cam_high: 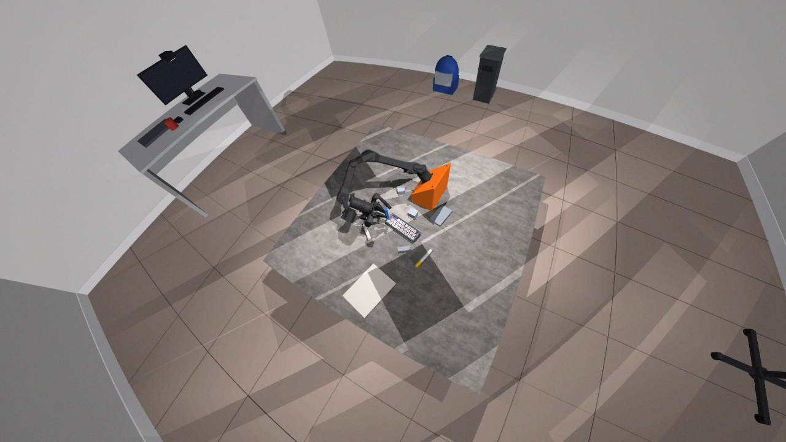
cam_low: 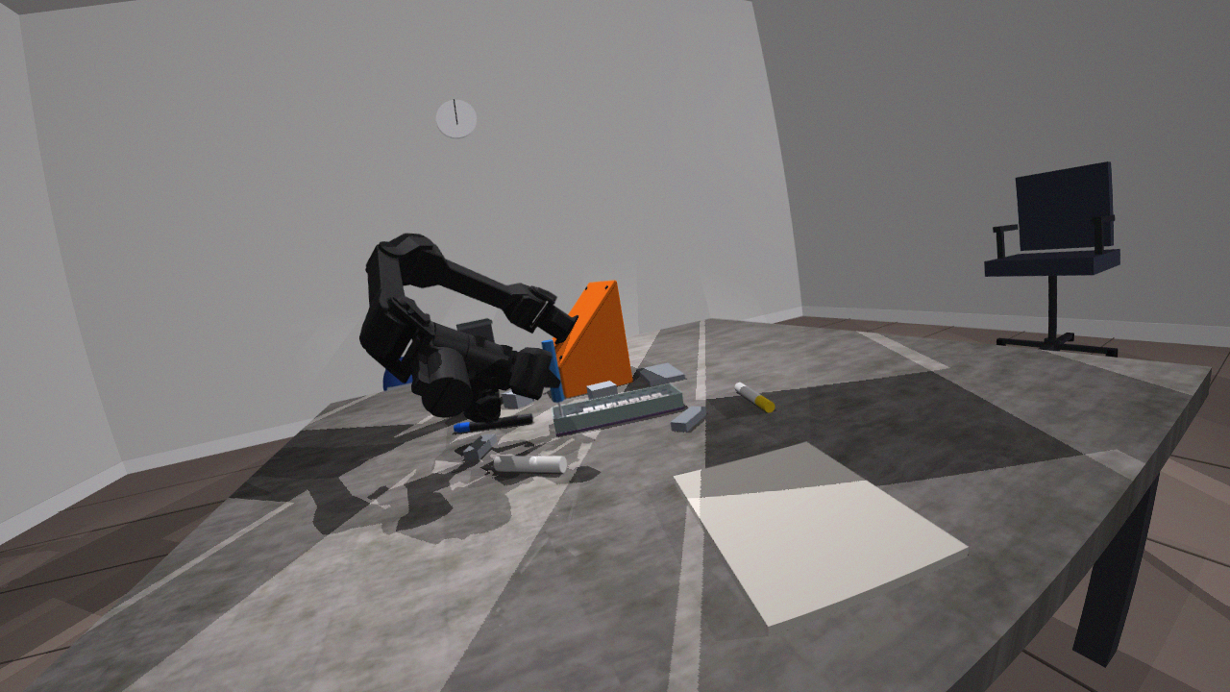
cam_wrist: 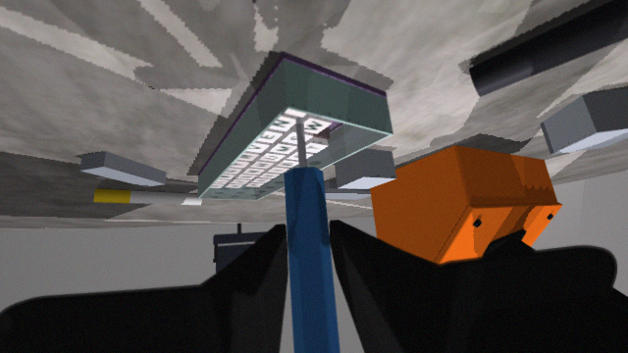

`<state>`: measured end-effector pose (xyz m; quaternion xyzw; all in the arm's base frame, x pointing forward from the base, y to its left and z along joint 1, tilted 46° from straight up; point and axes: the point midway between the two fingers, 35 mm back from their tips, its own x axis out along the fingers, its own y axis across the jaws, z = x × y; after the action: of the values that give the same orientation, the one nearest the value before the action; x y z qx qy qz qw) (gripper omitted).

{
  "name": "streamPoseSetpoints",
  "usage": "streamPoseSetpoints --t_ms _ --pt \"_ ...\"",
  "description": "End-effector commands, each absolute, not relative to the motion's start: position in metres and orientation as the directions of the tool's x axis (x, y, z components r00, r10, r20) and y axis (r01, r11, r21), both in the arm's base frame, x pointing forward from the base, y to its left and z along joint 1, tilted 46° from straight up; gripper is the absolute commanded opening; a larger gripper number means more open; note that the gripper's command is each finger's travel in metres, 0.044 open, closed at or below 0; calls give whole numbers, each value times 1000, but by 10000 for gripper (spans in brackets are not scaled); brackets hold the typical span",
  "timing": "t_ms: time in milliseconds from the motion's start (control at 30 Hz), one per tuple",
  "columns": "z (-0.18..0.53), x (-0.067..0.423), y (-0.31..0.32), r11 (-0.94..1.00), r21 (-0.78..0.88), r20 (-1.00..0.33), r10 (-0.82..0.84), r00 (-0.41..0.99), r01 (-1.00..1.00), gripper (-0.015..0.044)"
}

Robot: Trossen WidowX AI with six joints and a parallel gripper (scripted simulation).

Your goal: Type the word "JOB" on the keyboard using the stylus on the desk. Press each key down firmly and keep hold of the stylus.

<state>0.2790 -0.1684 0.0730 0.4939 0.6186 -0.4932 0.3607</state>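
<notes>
My gripper [cam_wrist: 307, 231] [cam_high: 382, 212] [cam_low: 543, 371] is shut on the blue stylus [cam_wrist: 306, 235] [cam_low: 554, 373], which runs out between the two black fingers. Its thin grey tip [cam_wrist: 299, 142] reaches over the white keys at one end of the keyboard [cam_wrist: 319, 93] [cam_high: 403, 228] [cam_low: 617, 407]. I cannot tell whether the tip touches a key. The keyboard is a small grey-green slab with rows of white keys, lying flat on the grey desk just beside the gripper. The arm is folded low over the desk, left of the keyboard in the exterior view.
An orange wedge [cam_high: 432, 185] [cam_low: 595, 335] [cam_wrist: 456, 196] stands right behind the keyboard. Small grey blocks [cam_low: 688, 418] [cam_wrist: 365, 169], a yellow-capped marker [cam_high: 423, 258] [cam_low: 754, 396], a blue-capped black marker [cam_low: 494, 424], a white cylinder [cam_low: 528, 463] and a white pad [cam_high: 369, 289] [cam_low: 817, 533] lie around.
</notes>
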Motion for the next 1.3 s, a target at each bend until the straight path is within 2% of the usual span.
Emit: streamPoseSetpoints --t_ms 0,1267 --pt "71 277 -170 29 -259 -932 253 -258 965 81" --pt "67 276 -174 29 -259 -932 253 -258 965 81"
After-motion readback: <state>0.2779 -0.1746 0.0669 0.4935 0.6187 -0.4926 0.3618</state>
